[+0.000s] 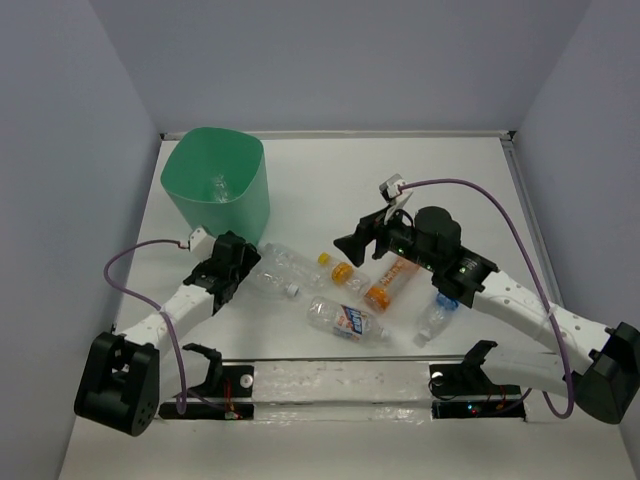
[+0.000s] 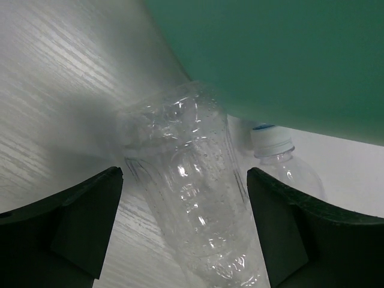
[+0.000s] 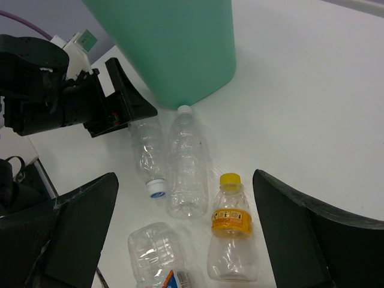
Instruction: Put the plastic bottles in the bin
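Observation:
The mint-green bin [image 1: 215, 185] stands at the back left, its wall filling the top of the left wrist view [image 2: 282, 60]. Several plastic bottles lie on the table. Two are clear and unlabelled [image 1: 272, 272]. One is yellow-capped [image 1: 340, 270], one orange-labelled [image 1: 388, 285], one blue-labelled [image 1: 345, 320], and a small one [image 1: 435, 315] lies by the right arm. My left gripper [image 2: 186, 228] is open and straddles one clear bottle [image 2: 192, 192] without touching it. A white-capped bottle [image 2: 273, 141] lies beside it. My right gripper [image 3: 185, 198] hangs open above the yellow-capped bottle [image 3: 231, 231].
Grey walls close in the white table [image 1: 450, 180] at the back and on both sides. A transparent strip [image 1: 340, 380] with black brackets runs along the near edge between the arm bases. Purple cables loop from both wrists.

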Robot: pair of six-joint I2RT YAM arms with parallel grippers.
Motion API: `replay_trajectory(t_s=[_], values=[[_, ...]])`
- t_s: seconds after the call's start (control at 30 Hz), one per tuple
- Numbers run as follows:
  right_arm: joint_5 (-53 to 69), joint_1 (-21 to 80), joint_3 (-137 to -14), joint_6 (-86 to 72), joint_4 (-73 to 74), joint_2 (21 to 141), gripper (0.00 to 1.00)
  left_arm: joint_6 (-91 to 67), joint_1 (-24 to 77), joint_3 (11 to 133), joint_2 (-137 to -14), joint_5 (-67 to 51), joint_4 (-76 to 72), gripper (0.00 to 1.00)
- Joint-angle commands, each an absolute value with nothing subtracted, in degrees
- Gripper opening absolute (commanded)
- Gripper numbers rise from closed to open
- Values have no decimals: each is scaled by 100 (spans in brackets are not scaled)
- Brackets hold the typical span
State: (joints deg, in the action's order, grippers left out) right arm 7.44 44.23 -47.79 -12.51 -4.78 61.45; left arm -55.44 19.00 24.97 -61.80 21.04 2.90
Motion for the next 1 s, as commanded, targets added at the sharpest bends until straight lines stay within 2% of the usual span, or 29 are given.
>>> replay_trajectory(t_s=[0.0,0.13,0.17,0.23,0.37,0.5,0.6,0.7,0.83,0.97], values=[[809,4395,-4711,-1301,-650,5933,98,-5748,1898,2312,-6371,2689,-158,93],[887,4395,-4693,-1380,-642,5766,98,-5941,1898,2136,-6451,2795,-228,78],[888,4395,-4667,-1432,-624,5713,98,-5889,1898,2144,-6416,2795,-220,69],[862,4395,-4580,-1485,-589,5521,98,-5889,1898,2118,-6224,2795,-133,60],[511,4395,-4413,-1599,-274,5108,98,-5644,1951,2118,-5512,2585,314,52],[-805,4395,-4280,-1845,437,4773,98,-5432,2240,2398,-4125,2566,1219,50],[-1876,4395,-4193,-2205,1159,4685,98,-5117,2451,3056,-3134,2523,1985,50],[-2651,4395,-3939,-2836,1607,4431,92,-4643,2470,4441,-2630,2487,2495,50],[-3426,4395,-3718,-3469,2240,4158,87,-4062,2478,5719,-3031,2680,2479,50],[-4042,4342,-3770,-4024,3145,4324,82,-2834,2479,6925,-3997,3205,1251,50]])
